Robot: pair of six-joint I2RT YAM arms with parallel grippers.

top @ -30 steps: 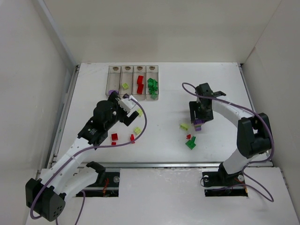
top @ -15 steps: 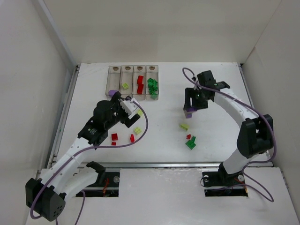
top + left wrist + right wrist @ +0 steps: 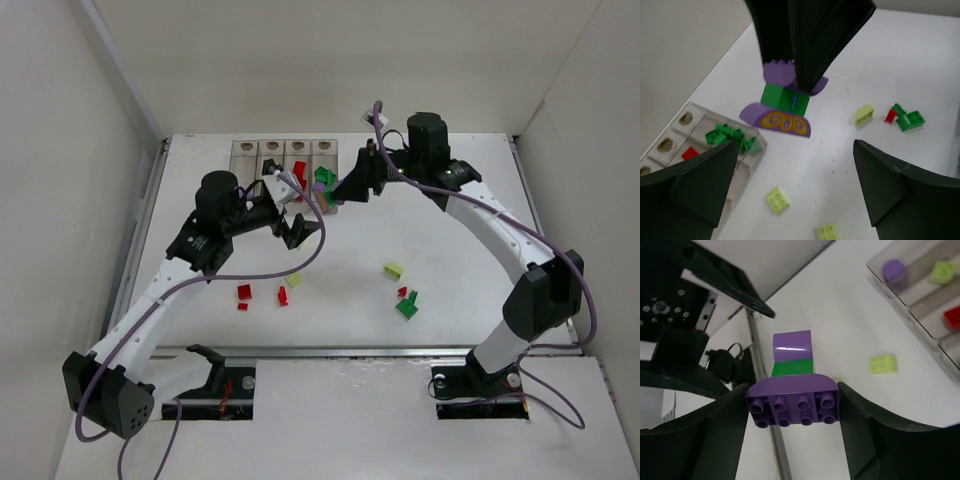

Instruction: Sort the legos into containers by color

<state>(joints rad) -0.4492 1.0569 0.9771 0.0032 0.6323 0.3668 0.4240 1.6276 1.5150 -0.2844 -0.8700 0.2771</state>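
The right gripper (image 3: 792,396) is closed on a small stack of bricks (image 3: 792,367). Its purple studded base is clamped between the two fingers, with a green block and a rounded purple cap beyond it. In the left wrist view the stack is seen hanging from the fingers, clear of the table (image 3: 880,65), with a blue figure on the green block and a yellow oval pattern on the purple cap. In the top view it is held at the right end of the row of bins (image 3: 245,160), over or just beside the bin of green bricks; which of the two cannot be told.

The left gripper (image 3: 795,150) is spread wide and nothing is held in it. It is pointed towards the right gripper, and the two are near each other by the bins.

The four clear bins are joined in a row at the far side of the table. A rounded purple piece (image 3: 895,270) is lying in the end bin, a yellow-green brick (image 3: 942,271) in the next, red bricks (image 3: 299,170) in the third and a heap of green bricks (image 3: 732,137) in the fourth.

Other bricks are scattered on the table. Three loose red bricks (image 3: 244,291) and a loose yellow-green brick (image 3: 293,279) are seen beside the left arm (image 3: 160,290). A pale brick (image 3: 394,270), a small red brick (image 3: 403,292) and a green brick (image 3: 407,307) are grouped further right, well apart from the bins.
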